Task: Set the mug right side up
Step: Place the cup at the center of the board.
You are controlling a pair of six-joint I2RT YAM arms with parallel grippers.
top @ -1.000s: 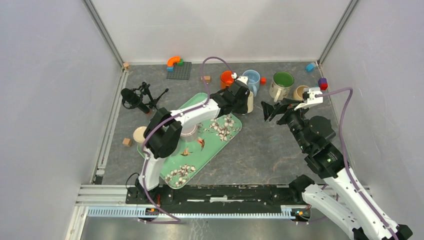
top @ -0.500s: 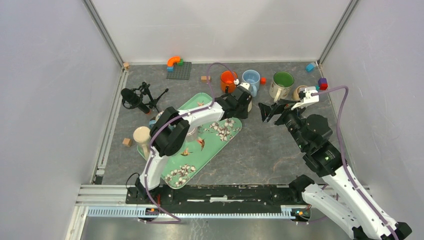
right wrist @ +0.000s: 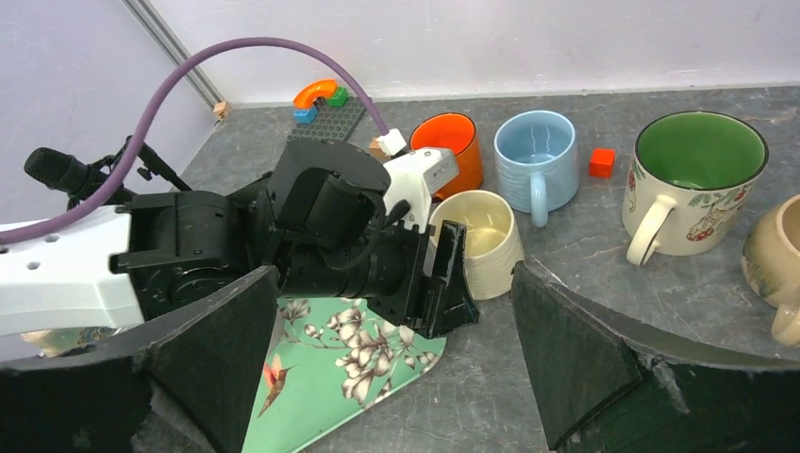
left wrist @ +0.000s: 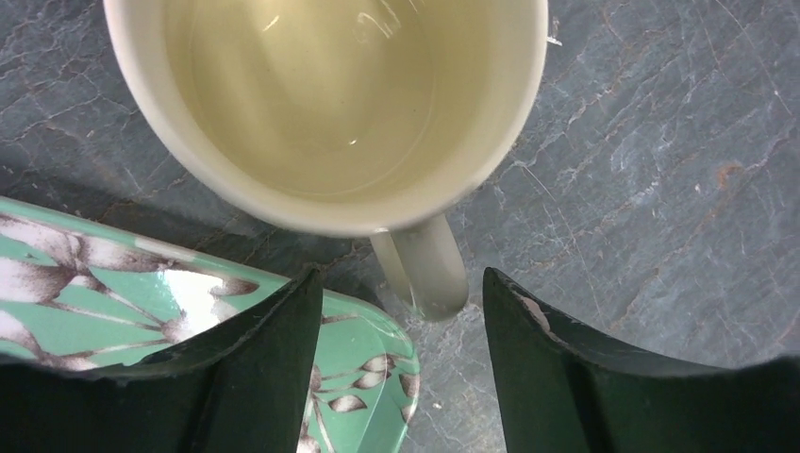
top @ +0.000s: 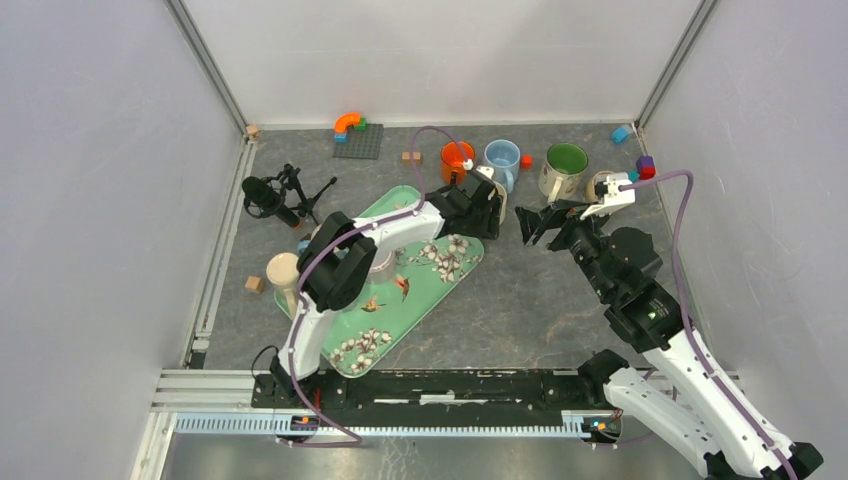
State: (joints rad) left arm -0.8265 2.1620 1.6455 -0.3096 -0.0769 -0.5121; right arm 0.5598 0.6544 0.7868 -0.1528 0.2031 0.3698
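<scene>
Left wrist view: the cream mug (left wrist: pixel 330 104) is seen from above, standing upright on the grey stone-patterned table (left wrist: pixel 660 170), mouth up, pale glazed inside exposed. Its handle is pointed toward the camera and lies in the gap of the left gripper (left wrist: pixel 404 283). The two dark fingers (left wrist: pixel 274 359) are parted to a middling width. Neither is seen touching the handle, and a strip of table is visible on each side of it. Nothing is held.

A corner of the green floral tray (left wrist: pixel 358 387) is seen just beside the mug's base, under the left-hand finger. Whether rim and mug touch cannot be told.

Right wrist view: the mug is confirmed upright on the table, off the tray's far corner, with one left finger standing close against its near side. The right gripper (right wrist: pixel 394 276) is spread wide and empty, held short of the mug and aimed toward it.

Behind the cream mug, an orange mug (right wrist: pixel 453 142) and a blue mug (right wrist: pixel 536 156) are noted, both upright. A small red block (right wrist: pixel 601 162) lies beside the blue one. Further right stand a green-lined mug with a cherry print (right wrist: pixel 698 179) and a tan mug (right wrist: pixel 778 245) cut by the frame edge.

Top external view: a black microphone on its stand (top: pixel 265 195) is noted left of the tray.
</scene>
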